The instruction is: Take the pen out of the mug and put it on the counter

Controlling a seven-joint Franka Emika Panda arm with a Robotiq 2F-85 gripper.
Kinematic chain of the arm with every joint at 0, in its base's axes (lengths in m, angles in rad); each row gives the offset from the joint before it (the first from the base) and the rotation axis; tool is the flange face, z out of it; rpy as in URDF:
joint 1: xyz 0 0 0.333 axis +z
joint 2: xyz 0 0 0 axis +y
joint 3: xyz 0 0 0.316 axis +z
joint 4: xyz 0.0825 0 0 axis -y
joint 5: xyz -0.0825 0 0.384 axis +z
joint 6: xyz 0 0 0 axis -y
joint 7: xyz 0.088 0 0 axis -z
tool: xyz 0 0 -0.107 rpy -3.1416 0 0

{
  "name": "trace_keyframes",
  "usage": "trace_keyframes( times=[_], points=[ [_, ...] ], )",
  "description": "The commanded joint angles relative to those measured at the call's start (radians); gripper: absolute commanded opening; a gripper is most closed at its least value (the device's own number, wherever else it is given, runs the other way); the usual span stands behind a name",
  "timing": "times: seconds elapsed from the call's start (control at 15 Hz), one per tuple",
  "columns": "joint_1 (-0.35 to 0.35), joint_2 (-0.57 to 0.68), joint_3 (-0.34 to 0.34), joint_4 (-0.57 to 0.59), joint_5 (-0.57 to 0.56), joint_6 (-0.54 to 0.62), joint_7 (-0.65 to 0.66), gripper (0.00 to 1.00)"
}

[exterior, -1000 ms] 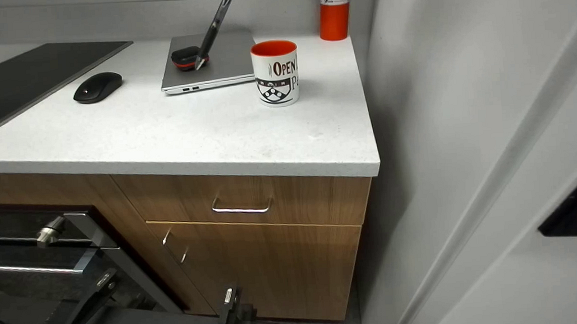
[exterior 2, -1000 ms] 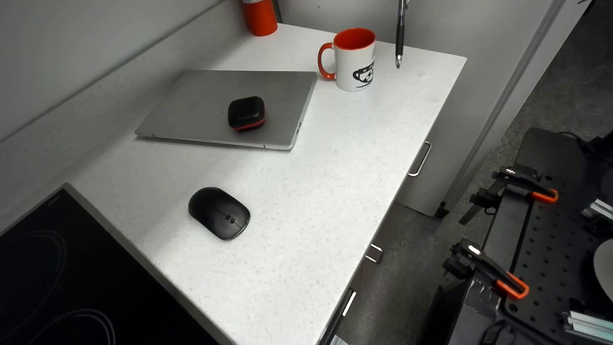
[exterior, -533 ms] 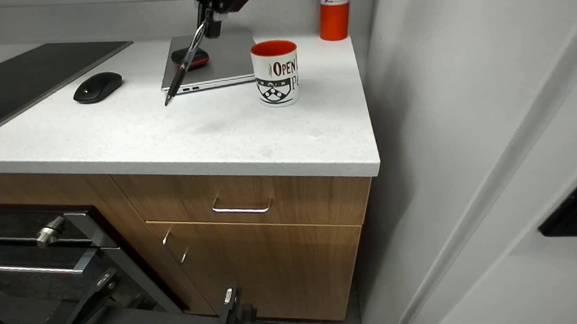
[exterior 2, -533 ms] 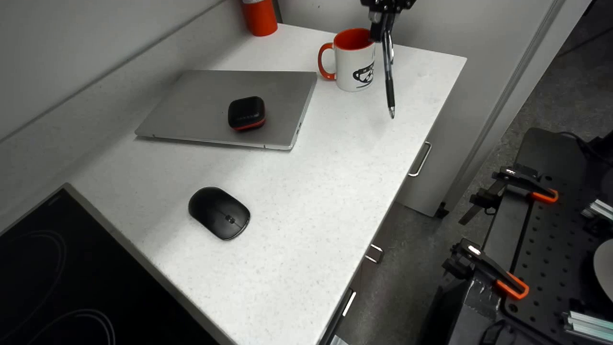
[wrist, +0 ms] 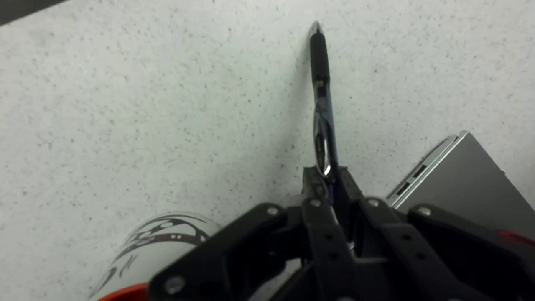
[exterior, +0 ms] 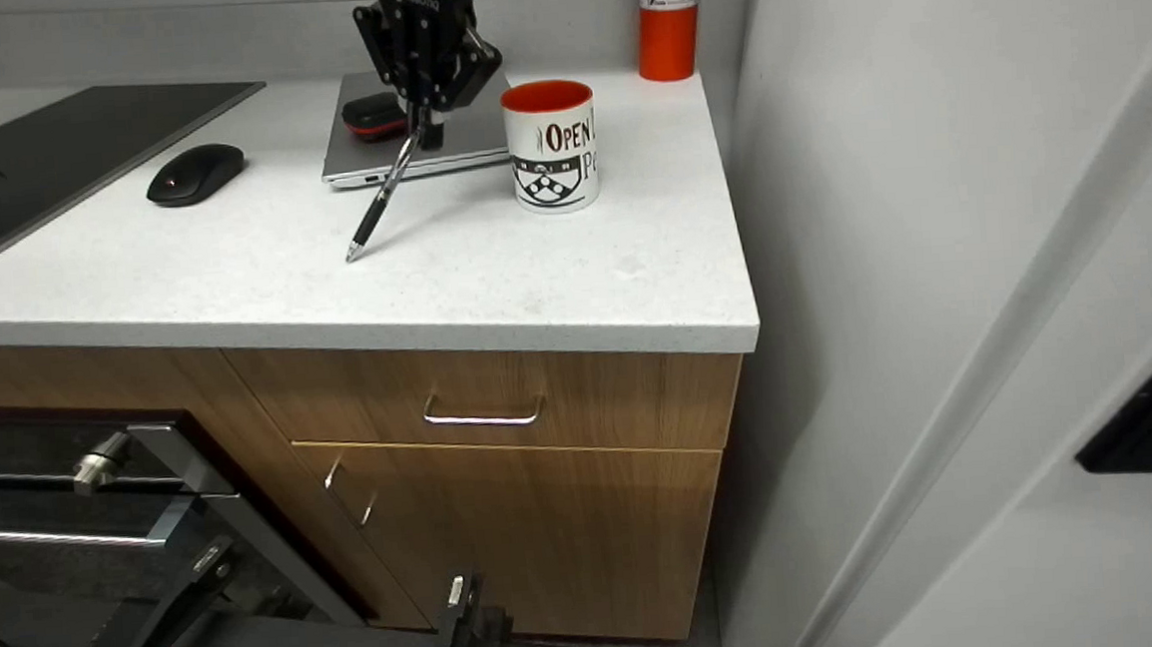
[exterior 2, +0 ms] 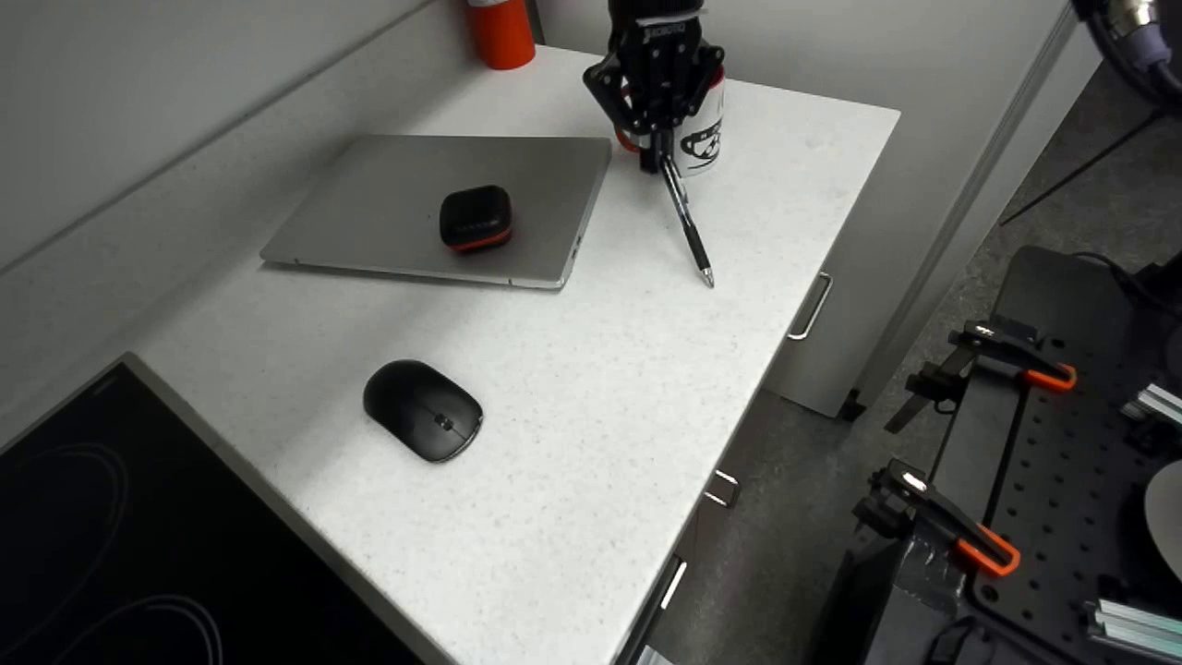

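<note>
"On the right of the bench (exterior: 613,271), in an exterior view, how does the mug (exterior: 551,152) stand?"

"Upright, white outside with black lettering, red within; its floor is hidden from me."

"And the pen (exterior: 381,200)?"

"Outside it, to the left, tilted, its tip low and pointing toward the near left (touching the bench or just above it, I can't tell which)."

"What has hold of it?"

"The gripper (wrist: 329,177). In the wrist view it is drawn in narrow, pinching the pen by the upper part."

"Any other containers?"

"A small black case (exterior: 371,116) with a red band, closed, lying on the laptop (exterior: 476,133) on the far side, left of the mug. What it contains is hidden. Below the near edge there is a drawer (exterior: 499,378), pushed in, so its inside is out of sight too."

"And at the far right?"

"A red cylinder (exterior: 667,43) with a white label, standing on the bench."
</note>
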Motion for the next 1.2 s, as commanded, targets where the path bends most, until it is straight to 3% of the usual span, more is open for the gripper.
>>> trace_keyframes(
  times=[0.0,0.13,0.2,0.4,0.8,0.87,1.13],
  points=[
    [0.013,0.131,-0.002,0.130,-0.054,0.009,0.038,0.00],
    [0.015,0.166,-0.005,0.167,-0.068,0.010,0.044,0.00],
    [0.016,0.179,-0.006,0.181,-0.073,0.010,0.045,0.25],
    [0.018,0.188,-0.005,0.201,-0.084,0.007,0.044,0.42],
    [0.021,0.161,0.007,0.195,-0.077,-0.017,0.014,0.94],
    [0.019,0.155,0.013,0.193,-0.071,-0.029,-0.001,1.00],
    [0.031,0.116,0.022,0.163,-0.086,-0.003,-0.006,1.00]
  ],
)
